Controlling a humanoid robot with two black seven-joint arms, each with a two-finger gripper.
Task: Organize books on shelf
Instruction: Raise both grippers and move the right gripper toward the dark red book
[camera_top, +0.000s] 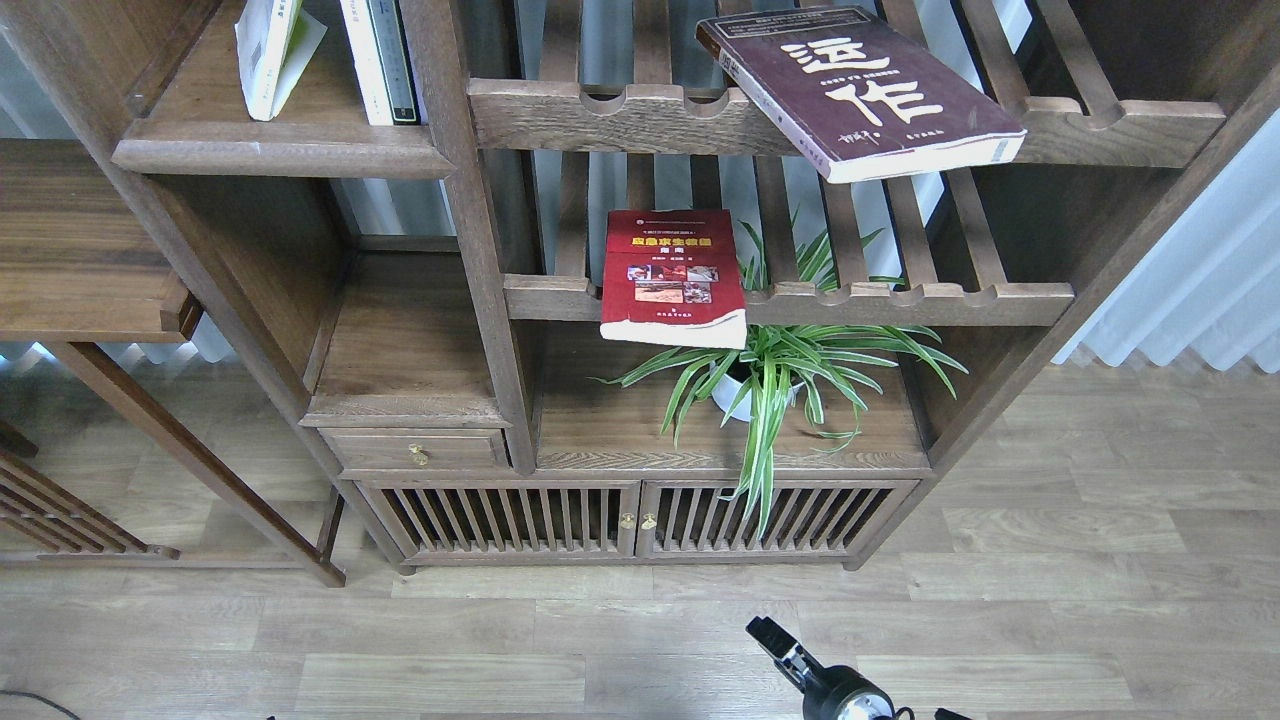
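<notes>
- Maroon book (860, 90): white Chinese characters on its cover, lying flat and askew on the upper slatted rack (620, 115), one corner overhanging the scalloped rail.
- Red book (672, 275): yellow title band, small photos; flat on the lower slatted rack (900, 300), overhanging its front edge.
- Solid shelf (280, 150): upper left, carrying two pale upright books (380, 60).
- Spider plant (780, 370): white pot, beneath the lower rack.
- One end effector (775, 640): bottom edge above the floor, holding nothing; its side and opening cannot be told.
</notes>
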